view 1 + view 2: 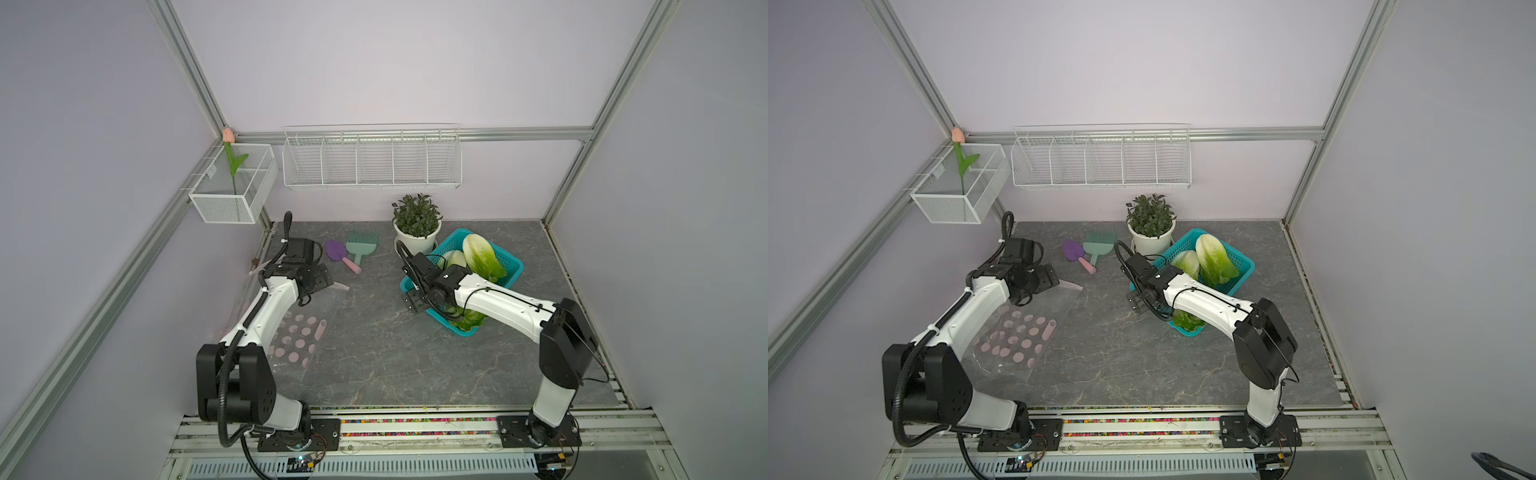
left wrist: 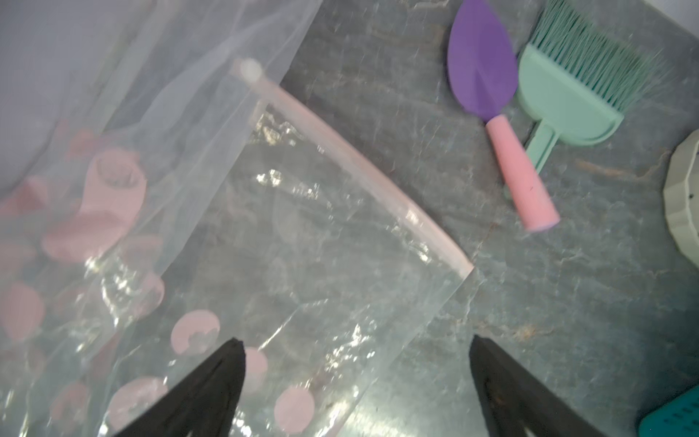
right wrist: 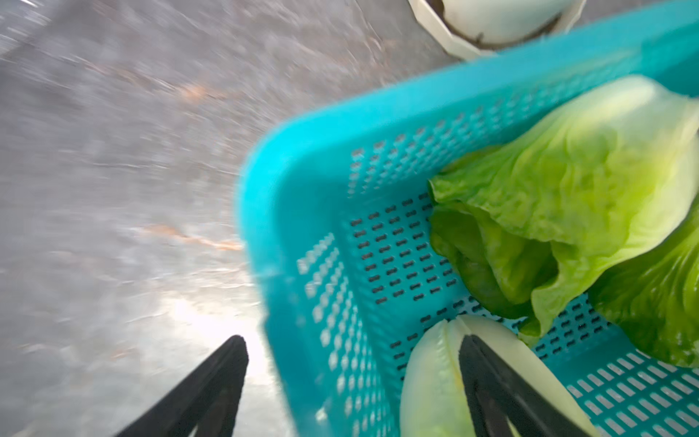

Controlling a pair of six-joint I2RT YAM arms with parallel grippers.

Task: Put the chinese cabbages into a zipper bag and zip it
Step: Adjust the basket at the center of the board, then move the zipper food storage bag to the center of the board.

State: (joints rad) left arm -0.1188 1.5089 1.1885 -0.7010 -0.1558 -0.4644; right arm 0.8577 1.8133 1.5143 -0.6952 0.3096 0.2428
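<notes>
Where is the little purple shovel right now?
In both top views the purple shovel lies at the back left of the table, beside the green brush, between the left gripper and the plant pot.

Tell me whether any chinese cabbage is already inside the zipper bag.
No: the clear zipper bag holds no cabbage, and the chinese cabbages lie in the teal basket.
</notes>
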